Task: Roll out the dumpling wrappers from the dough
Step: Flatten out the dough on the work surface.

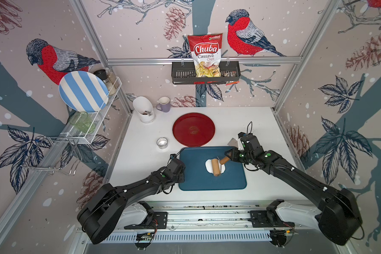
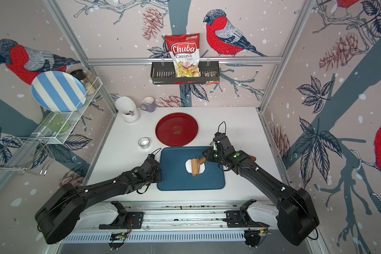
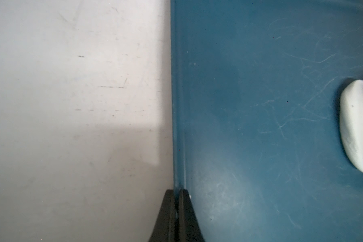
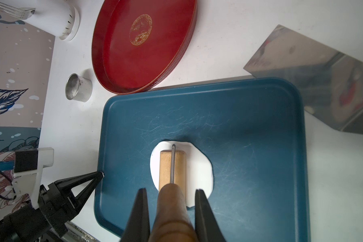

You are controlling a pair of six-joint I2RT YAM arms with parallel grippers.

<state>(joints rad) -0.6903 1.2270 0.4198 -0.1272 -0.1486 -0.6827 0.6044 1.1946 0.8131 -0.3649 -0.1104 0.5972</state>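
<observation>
The dough (image 1: 207, 166) lies as a flattened white sheet in the middle of the blue tray (image 1: 196, 180). A wooden roller (image 1: 215, 168) rests across it; the right wrist view shows the roller (image 4: 166, 167) on the dough (image 4: 199, 167). My right gripper (image 4: 171, 190) is shut on the roller's brown handle (image 4: 172, 209), which rises toward the tray's right side. My left gripper (image 3: 176, 191) is shut on the tray's left rim (image 3: 177, 146); its tip (image 4: 101, 174) meets that edge. No dumpling wrappers are in view.
A red round plate (image 1: 193, 129) sits just behind the tray. A metal ring cutter (image 1: 162, 142) stands to the plate's left. A shiny metal scraper (image 4: 312, 83) lies off the tray's far right corner. A white utensil holder (image 1: 143, 110) and a mug (image 1: 164, 104) stand at the back.
</observation>
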